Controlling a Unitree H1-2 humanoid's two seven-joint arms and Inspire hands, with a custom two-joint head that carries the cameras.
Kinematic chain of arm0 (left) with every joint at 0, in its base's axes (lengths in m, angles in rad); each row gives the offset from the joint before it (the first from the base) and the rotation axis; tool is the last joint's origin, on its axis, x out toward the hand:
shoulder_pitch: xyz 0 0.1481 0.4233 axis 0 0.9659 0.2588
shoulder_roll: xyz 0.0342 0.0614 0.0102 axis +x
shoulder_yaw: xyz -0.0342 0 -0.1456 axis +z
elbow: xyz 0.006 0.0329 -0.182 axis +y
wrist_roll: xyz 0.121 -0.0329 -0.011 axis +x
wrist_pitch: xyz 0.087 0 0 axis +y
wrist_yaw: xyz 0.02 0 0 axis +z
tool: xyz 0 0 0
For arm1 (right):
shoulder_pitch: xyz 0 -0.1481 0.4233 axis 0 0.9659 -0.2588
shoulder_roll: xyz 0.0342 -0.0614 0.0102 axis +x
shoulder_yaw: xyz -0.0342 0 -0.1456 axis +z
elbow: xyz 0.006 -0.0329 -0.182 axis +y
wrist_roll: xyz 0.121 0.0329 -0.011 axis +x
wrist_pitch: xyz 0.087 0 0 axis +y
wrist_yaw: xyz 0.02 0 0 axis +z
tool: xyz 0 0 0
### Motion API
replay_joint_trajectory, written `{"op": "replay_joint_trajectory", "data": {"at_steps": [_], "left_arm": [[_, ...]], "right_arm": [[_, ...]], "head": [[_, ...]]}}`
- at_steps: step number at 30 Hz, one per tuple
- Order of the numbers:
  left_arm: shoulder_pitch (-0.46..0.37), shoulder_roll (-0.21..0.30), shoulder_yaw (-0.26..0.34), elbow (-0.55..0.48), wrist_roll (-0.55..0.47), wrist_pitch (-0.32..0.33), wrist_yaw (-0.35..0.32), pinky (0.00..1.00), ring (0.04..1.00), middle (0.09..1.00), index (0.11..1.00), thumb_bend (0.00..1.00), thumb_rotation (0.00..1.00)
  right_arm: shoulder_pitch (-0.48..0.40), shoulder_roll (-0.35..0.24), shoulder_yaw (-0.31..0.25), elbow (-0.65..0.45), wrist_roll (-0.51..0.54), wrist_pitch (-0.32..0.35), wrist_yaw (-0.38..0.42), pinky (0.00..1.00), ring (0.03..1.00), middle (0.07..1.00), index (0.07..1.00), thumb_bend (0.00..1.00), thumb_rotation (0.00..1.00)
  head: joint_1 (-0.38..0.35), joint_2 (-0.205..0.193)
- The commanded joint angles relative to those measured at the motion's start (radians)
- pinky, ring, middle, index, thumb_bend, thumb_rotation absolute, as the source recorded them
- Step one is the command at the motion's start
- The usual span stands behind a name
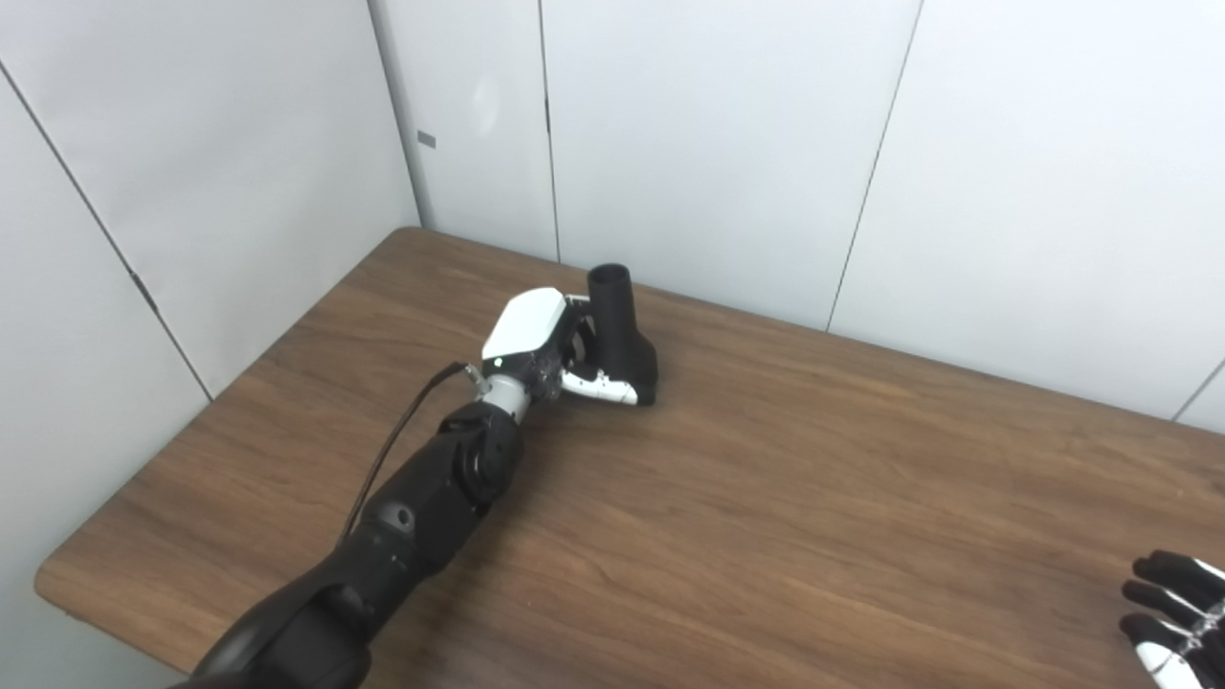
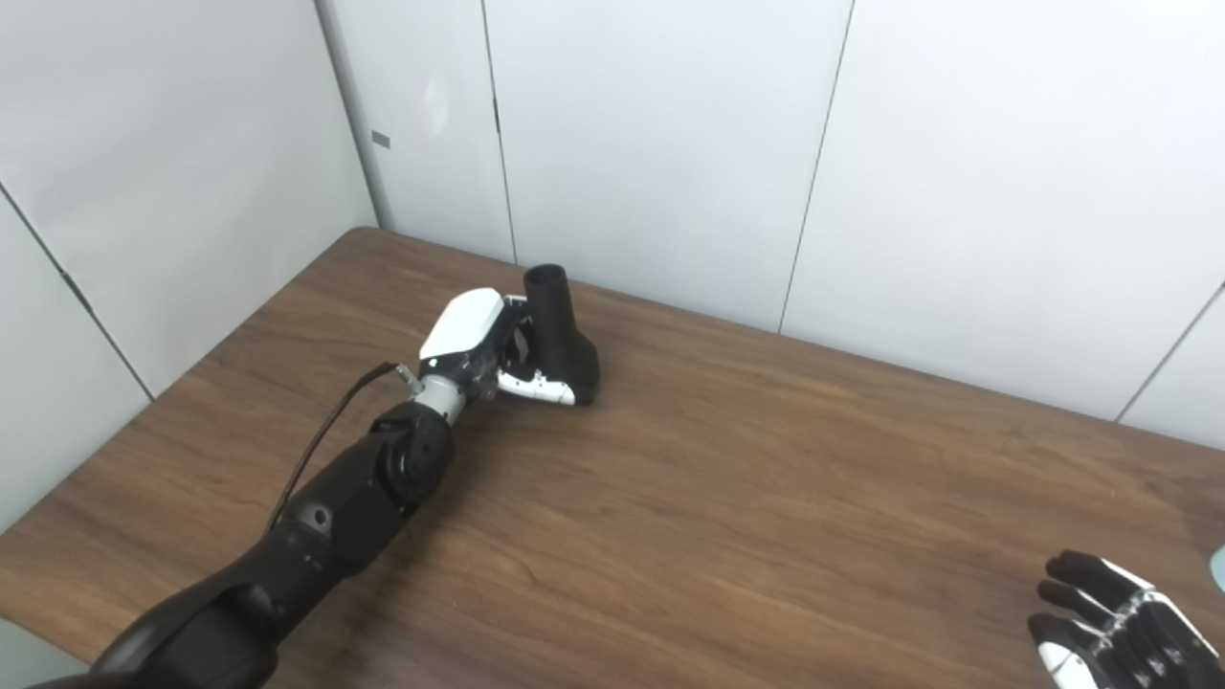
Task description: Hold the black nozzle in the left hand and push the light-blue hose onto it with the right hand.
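right hand [image 2: 1115,627] waits at the five o'clock corner of the wooden table [image 1: 813,498], fingers spread and holding nothing, well apart from the work, likely parked there until a hose is to be fetched. up at eleven o'clock, near the table's far edge and the white wall panels [image 1: 718,144], the left hand [image 1: 545,349] is wrapped around the flared base of the black nozzle [image 1: 622,330], thumb across the front, fingers closed on it. the nozzle stands upright, its round mouth at twelve o'clock, base on or just above the tabletop; which of the two cannot be told. held so, the open end is left free, which would suit a hose being pushed down over it. a dark cable [image 1: 402,431] trails from the left wrist along the forearm. the right eye view shows more of the waiting hand, and a sliver of pale blue [image 2: 1218,566] at its three o'clock edge, possibly the light-blue hose; the left eye view shows no such thing, so the hose's place is otherwise unknown.
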Motion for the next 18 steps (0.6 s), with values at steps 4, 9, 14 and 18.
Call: {"op": "replay_joint_trajectory", "data": {"at_steps": [4, 9, 14, 18], "left_arm": [[0.054, -0.013, -0.032, 0.016, 0.006, 0.004, -0.055, 0.15, 0.211, 0.423, 0.505, 0.52, 0.0], [0.071, -0.015, -0.039, 0.016, 0.016, -0.022, -0.026, 0.19, 0.246, 0.427, 0.516, 0.52, 0.0], [0.084, -0.014, -0.037, 0.034, -0.006, -0.105, -0.004, 0.24, 0.3, 0.45, 0.51, 0.52, 0.0], [0.086, -0.009, -0.033, 0.023, -0.022, -0.136, -0.021, 0.32, 0.37, 0.466, 0.52, 0.51, 0.0]], "right_arm": [[-0.012, -0.014, -0.002, -0.038, -0.004, -0.012, 0.0, 0.61, 0.704, 0.719, 0.684, 0.17, 0.0], [-0.014, -0.004, 0.006, -0.046, -0.013, 0.001, -0.006, 0.6, 0.698, 0.715, 0.679, 0.16, 0.0], [-0.022, 0.003, 0.019, -0.059, -0.046, 0.014, -0.018, 0.62, 0.708, 0.721, 0.686, 0.16, 0.0], [-0.043, 0.017, 0.015, -0.079, -0.046, 0.029, -0.032, 0.64, 0.716, 0.726, 0.695, 0.15, 0.0]], "head": [[-0.003, 0.006], [-0.063, 0.011], [-0.14, 0.027], [-0.191, 0.038]]}}
